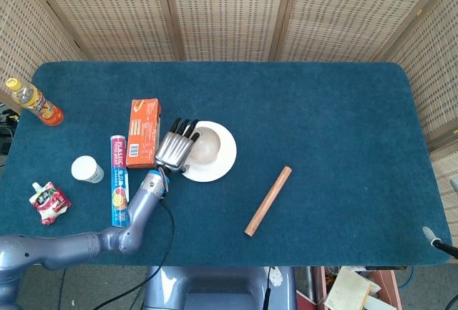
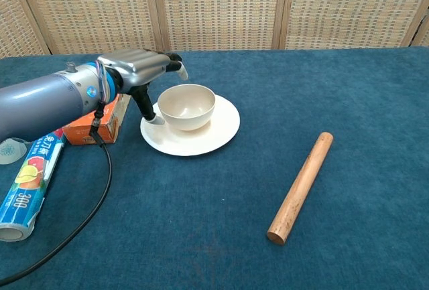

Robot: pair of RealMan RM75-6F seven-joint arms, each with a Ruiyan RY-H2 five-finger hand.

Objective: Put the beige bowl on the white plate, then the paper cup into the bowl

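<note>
Head view: the beige bowl [image 1: 204, 145] is being carried upright by the white plate [image 1: 219, 160], a little left of the plate's centre. The left hand [image 1: 174, 148] is being held over the plate's left edge, its dark fingers [image 1: 187, 129] pointing up-table beside the bowl's left rim; whether the bowl is being touched cannot be told from above. The paper cup [image 1: 87, 169] is being seen well to the left on the blue table [image 1: 322, 124], beyond a plastic wrap roll [image 1: 119, 179]. An orange box [image 1: 143, 132] is lying just left of the hand. An orange drink bottle [image 1: 33, 102] is lying near the far-left edge, a red snack pouch [image 1: 49, 202] near the front-left corner. A wooden rolling pin [image 1: 268, 200] is lying tilted, right of the plate and apart from it. The right hand is being shown only by its fingertips, at the right edge.

Chest view: the left hand [image 2: 142, 72] is being held spread and empty, above and left of the bowl [image 2: 187, 106], clear of its rim. The thumb [image 2: 144, 104] is being pointed down toward the plate's [image 2: 221, 129] left edge. The bowl is sitting flat on the plate. The rolling pin [image 2: 301, 187] is lying at the right.
</note>
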